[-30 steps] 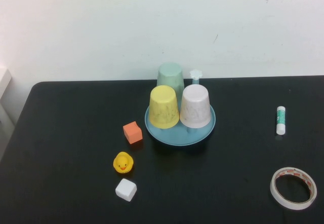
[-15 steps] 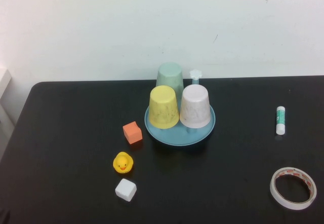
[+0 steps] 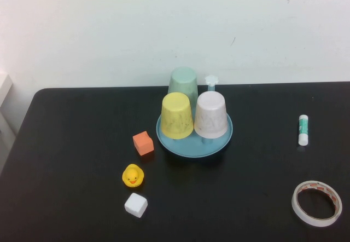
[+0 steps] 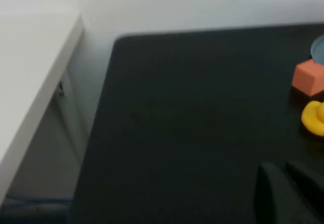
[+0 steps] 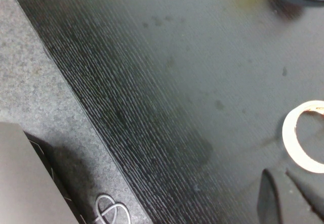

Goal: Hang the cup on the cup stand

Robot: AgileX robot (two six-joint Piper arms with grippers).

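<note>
Neither arm shows in the high view. Left gripper sits low at the edge of its wrist view; right gripper likewise, both just dark finger stubs.

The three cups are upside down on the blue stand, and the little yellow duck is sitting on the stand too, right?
Not quite. The cup, the yellow cup and the pinkish-white cup do sit upside down on the cup stand, but the high view shows the duck on the black table, apart from the stand. The left gripper and right gripper show only in their wrist views, near the table's edges.
</note>
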